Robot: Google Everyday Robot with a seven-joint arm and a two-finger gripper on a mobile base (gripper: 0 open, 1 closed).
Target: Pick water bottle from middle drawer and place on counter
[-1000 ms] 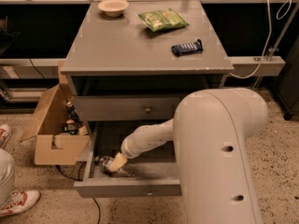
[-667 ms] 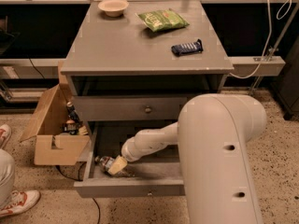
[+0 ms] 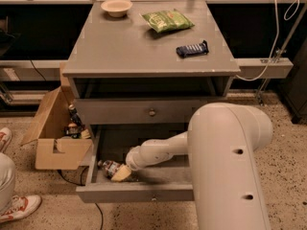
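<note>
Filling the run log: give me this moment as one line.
phase: reach | end effector: inside middle drawer, beside water bottle | counter: bottle not placed

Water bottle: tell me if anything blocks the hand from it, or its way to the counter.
Nothing visible separates the hand, down in the open drawer, from the water bottle beside it. The counter has bare space in front; bowl, green bag and dark bar lie further back.

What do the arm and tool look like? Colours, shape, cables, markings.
The arm is glossy off-white: a fat rounded shell with two small dark round holes, narrowing to a slimmer white forearm with a bulbous end. The tool, down in the middle drawer, is pale tan and wedge-shaped. No external cables or markings show.
</note>
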